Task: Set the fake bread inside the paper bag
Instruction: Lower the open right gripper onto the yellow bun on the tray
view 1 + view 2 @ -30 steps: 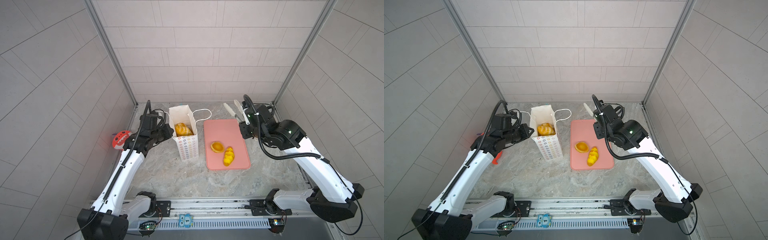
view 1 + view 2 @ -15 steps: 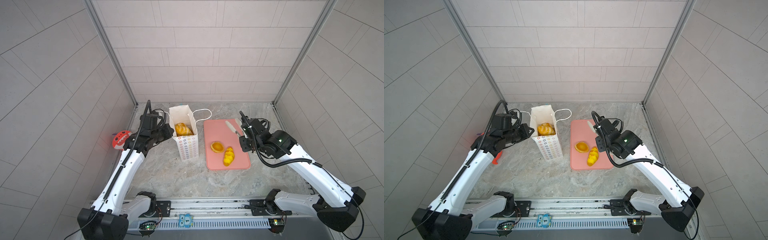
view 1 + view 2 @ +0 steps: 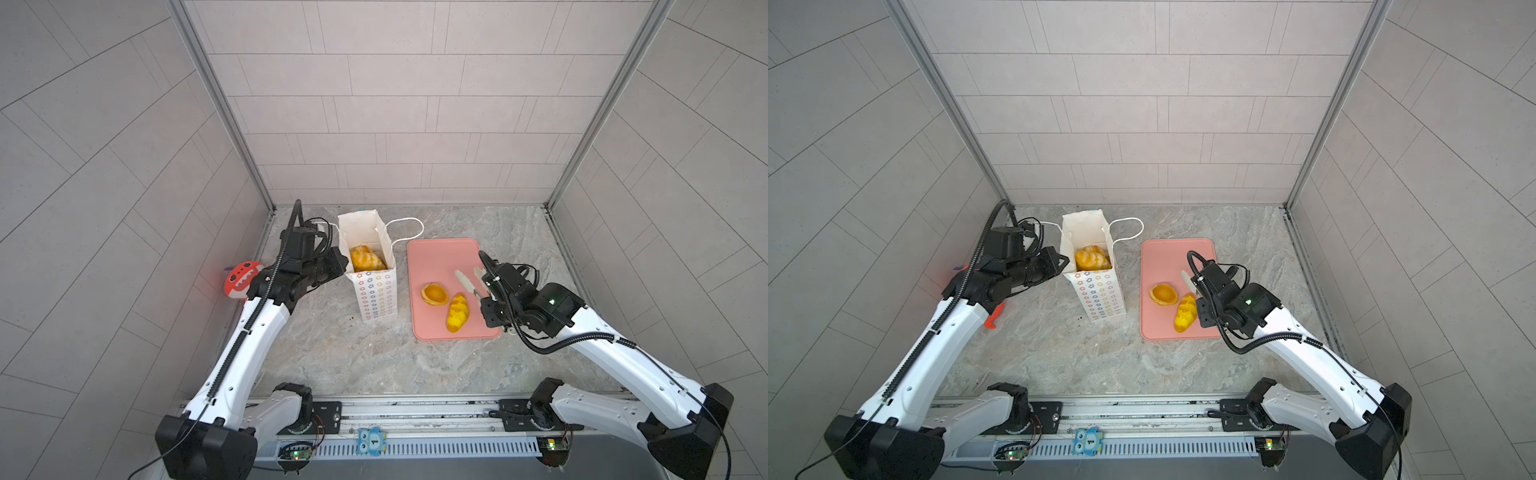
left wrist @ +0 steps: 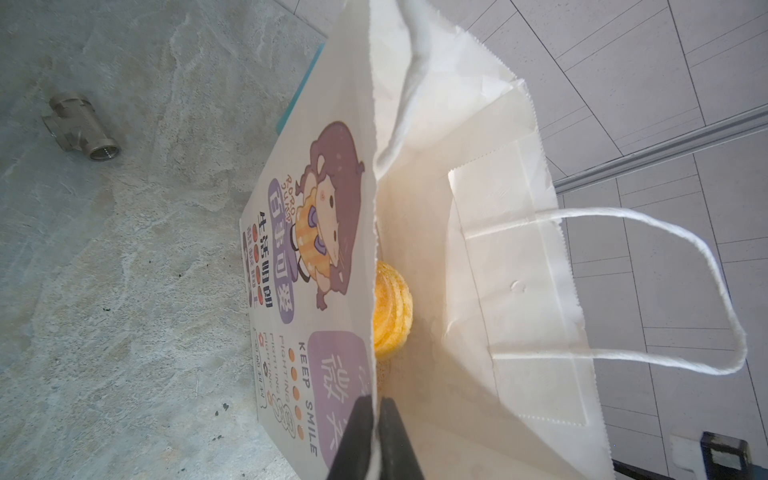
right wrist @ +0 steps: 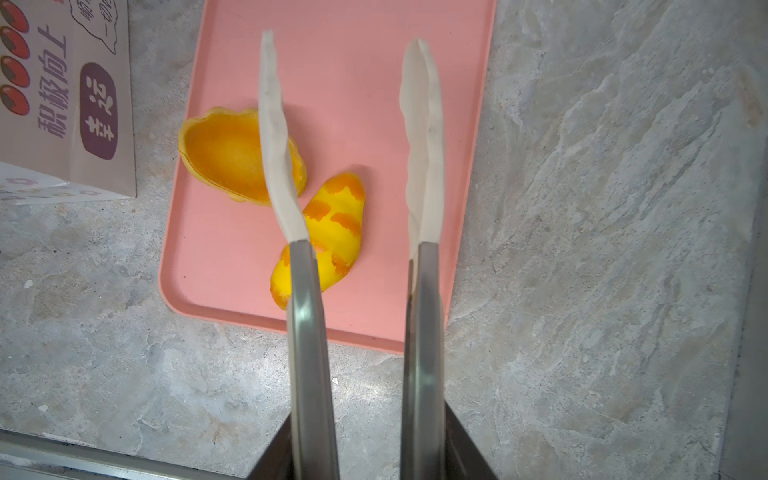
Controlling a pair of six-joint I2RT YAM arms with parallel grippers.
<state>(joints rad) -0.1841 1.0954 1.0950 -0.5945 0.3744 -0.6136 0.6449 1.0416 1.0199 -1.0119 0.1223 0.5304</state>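
Item one: paper bag (image 3: 374,286), white, flower rows on its near face, standing upright and open on the desk (image 3: 353,357). Its contents are bagged bread (image 3: 365,258), golden with orange stripes; we see it again through the mouth in the left wrist view (image 4: 392,307) as a ridged yellow piece low inside. Item two: pink tray (image 3: 440,257), flat on the desk just right of the bag. It holds a tart (image 3: 434,294) and a striped loaf (image 3: 457,318) lying close together near its middle. The left end effector (image 4: 376,419) is pinched together on the bag's left rim, one jaw outside the paper wall and one inside. That arm rises from the front rail and leans in to the bag with its wrist about level. The right end effector (image 5: 368,457) is clamped on the steel handles of the tongs (image 3: 467,282), whose white tips stand apart. In the right wrist view one tip (image 5: 276,137) crosses in front of the tart and loaf and the other lies over bare tray. We cannot tell whether either tip touches the bread. The right arm bends in from the rail, its wrist above the tray's right edge.
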